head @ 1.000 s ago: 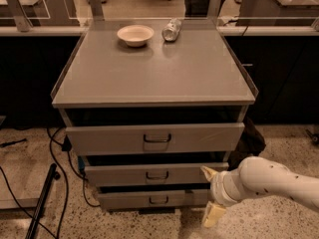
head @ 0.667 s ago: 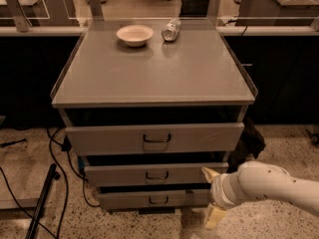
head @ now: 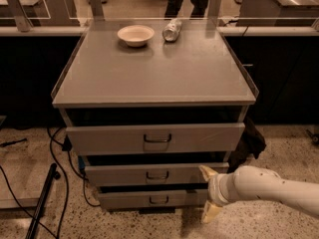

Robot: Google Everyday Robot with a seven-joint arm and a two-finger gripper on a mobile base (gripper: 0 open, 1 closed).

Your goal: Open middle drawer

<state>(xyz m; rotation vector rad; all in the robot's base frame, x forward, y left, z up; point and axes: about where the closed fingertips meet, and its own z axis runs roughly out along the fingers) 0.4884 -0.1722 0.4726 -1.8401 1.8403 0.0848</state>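
Note:
The middle drawer [head: 119, 175] is the second of three grey drawer fronts, shallow and wide, with a small dark loop handle [head: 157, 175] at its centre. Its front stands slightly out, behind the top drawer's front. My gripper [head: 208, 195] comes in from the lower right on a white arm. Its two pale fingers are spread open, one fingertip [head: 206, 172] against the right end of the middle drawer front, the other down near the floor. It holds nothing and sits well right of the handle.
The top drawer [head: 109, 138] and lowest drawer [head: 124, 199] also have loop handles. A white bowl [head: 135, 35] and a tipped can [head: 172, 29] lie on the cabinet top. Cables and a dark pole [head: 42, 203] lie on the floor at left; a dark bag [head: 249, 141] sits at right.
The gripper has shifted slightly, staying at the right end of the middle drawer front. The drawers have not visibly moved.

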